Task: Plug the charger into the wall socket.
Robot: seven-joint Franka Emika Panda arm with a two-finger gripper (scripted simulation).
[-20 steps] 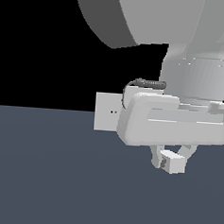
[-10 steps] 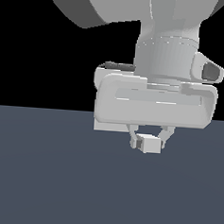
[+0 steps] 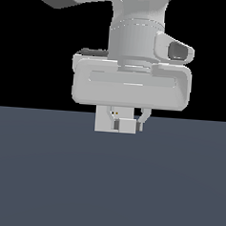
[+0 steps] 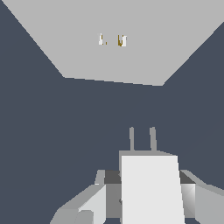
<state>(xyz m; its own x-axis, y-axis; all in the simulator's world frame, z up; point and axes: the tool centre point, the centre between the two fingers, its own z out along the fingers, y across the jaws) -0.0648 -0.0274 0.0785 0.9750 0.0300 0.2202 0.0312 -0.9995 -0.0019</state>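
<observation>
While the gripper (image 3: 127,121) is clenched on the charger (image 4: 151,188), its two prongs (image 4: 142,139) point toward the wall socket (image 4: 113,48), which stands ahead with a clear gap between them. In the wrist view the socket's two holes (image 4: 112,40) sit off to one side of the prongs' line, so a straight push would likely drive the prongs against the flat panel. That contact could twist the block in the grip or tip the panel backward.
</observation>
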